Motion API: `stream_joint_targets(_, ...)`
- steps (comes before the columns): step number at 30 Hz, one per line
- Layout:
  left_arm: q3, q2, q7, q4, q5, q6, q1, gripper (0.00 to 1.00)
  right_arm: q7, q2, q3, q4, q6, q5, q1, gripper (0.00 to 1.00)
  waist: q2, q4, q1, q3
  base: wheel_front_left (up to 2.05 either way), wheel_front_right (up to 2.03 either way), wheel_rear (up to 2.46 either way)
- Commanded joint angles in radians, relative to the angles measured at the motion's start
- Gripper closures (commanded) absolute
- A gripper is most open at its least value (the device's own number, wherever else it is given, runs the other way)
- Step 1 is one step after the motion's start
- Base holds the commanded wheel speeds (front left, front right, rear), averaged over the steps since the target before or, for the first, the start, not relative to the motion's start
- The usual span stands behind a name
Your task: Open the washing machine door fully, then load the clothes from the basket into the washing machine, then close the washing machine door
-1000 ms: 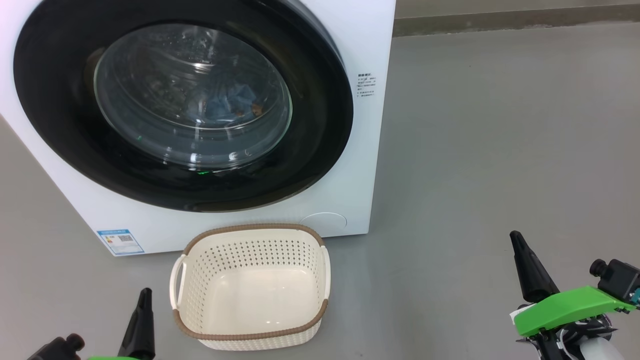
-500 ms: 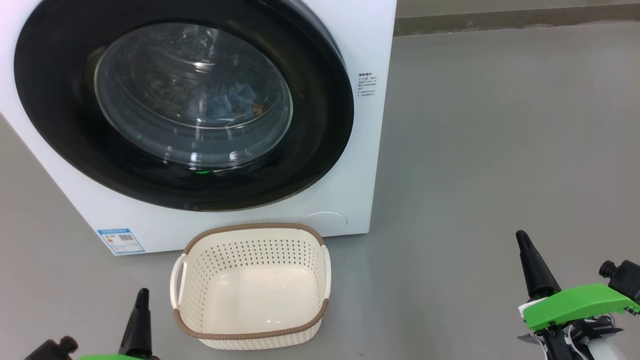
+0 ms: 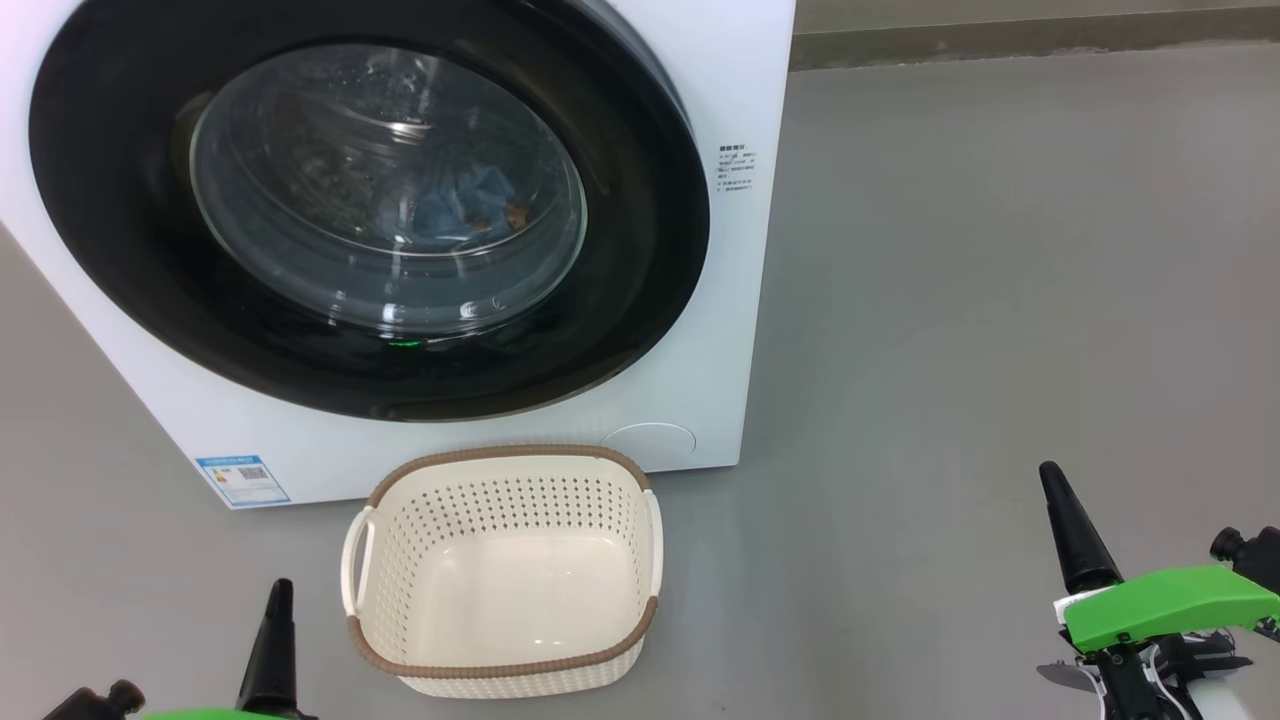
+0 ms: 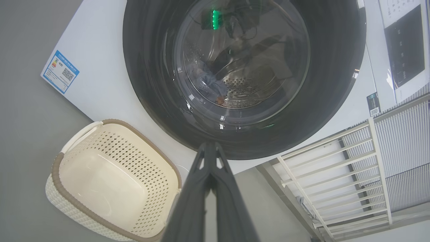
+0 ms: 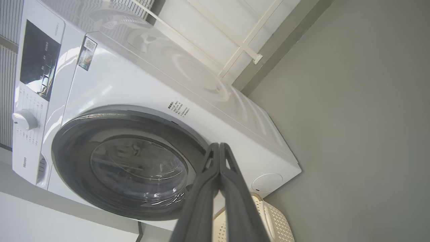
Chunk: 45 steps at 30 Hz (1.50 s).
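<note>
1. The washing machine (image 3: pixel 730 90), a big white box, stands on a grey floor (image 3: pixel 1000 250). It sits almost exactly where it did in the head view a second ago.
2. The washing machine door (image 3: pixel 640 200), black-rimmed with a glass bowl, lies shut against the machine's front.
3. The basket (image 3: pixel 500 458), cream with a brown rim, stands empty on the floor just in front of the machine, below the door.
4. The clothes (image 3: pixel 470 205), blue fabric with orange specks, lie inside the machine, seen through the glass.
5. The right gripper (image 3: pixel 1052 480), fingers pressed together and empty, hovers well to the machine's right. It has drifted slightly farther away.
6. The left gripper (image 3: pixel 279 592), fingers likewise together and empty, hangs before the machine's lower left corner, about as high as before.
7. The right wrist view adds a dial (image 5: pixel 24 120) above the door. The left wrist view adds a white rack (image 4: pixel 336 174) near the machine.
</note>
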<state>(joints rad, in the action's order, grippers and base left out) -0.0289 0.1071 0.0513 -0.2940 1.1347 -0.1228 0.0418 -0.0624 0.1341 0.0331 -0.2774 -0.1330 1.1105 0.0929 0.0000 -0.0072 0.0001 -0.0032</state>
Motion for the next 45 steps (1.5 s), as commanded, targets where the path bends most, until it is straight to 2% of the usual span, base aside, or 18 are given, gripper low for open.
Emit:
stream_joint_targets(1, 0.028, 0.007, -0.009, 0.032, 0.021, -0.004, 0.045, 1.00, 0.008, 0.008, -0.001, 0.028, 0.001, 0.022, 0.023, 1.00, 0.0000, 0.000, 0.0000, 0.000, 0.00, 0.00, 0.00)
stream_joint_targets(45, 0.119, -0.044, -0.132, 0.045, 0.378, -0.007, 0.062, 1.00, 0.138, -0.062, -0.113, 0.032, 0.002, 0.401, 0.016, 1.00, 0.0000, 0.006, -0.0001, 0.005, 0.00, 0.00, 0.00)
